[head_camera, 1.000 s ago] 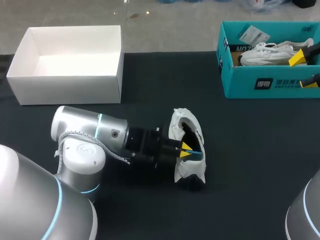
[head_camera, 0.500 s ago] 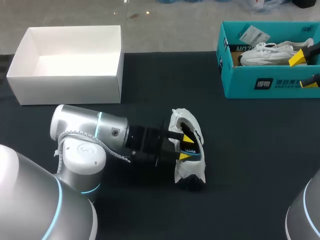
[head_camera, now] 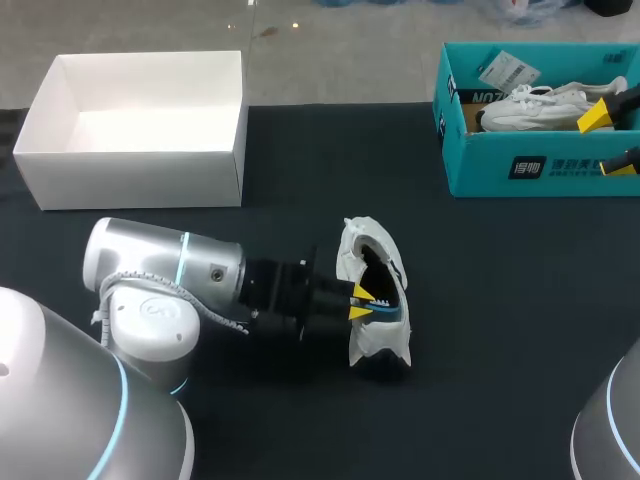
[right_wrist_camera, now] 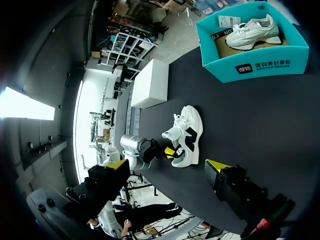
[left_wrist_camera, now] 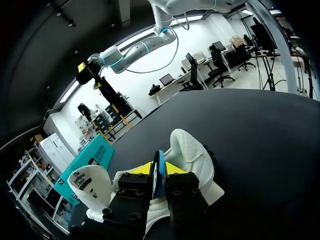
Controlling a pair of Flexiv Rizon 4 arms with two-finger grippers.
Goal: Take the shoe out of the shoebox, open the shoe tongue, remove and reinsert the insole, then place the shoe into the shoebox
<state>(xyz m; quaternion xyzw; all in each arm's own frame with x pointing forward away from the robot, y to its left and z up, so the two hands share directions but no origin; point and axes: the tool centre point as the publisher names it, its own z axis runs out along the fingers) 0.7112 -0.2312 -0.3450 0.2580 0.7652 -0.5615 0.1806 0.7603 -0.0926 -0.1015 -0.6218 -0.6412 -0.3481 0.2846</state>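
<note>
My left pincer (head_camera: 366, 302) is closing on the blue insole (left_wrist_camera: 158, 172), inside the white shoe (head_camera: 380, 345) lying just ahead of it (the right pincer (head_camera: 609, 141) stands open, well apart). If the insole sticks, pulling may drag the whole shoe, or its thin edge may slip out.

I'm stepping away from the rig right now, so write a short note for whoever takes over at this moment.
left hand: closing on the blue insole, at the mouth of the shoe.
right hand: open, empty, well away from that shoe.
Things: the shoe lies mid-table, with the insole partly inside it. The teal box holds a second white shoe; a white box sits far left.
Done: shoe out of its box, tongue pulled open.
Left: finish the insole step (I cannot tell whether it is coming out or going back in), then put the shoe into the box.
</note>
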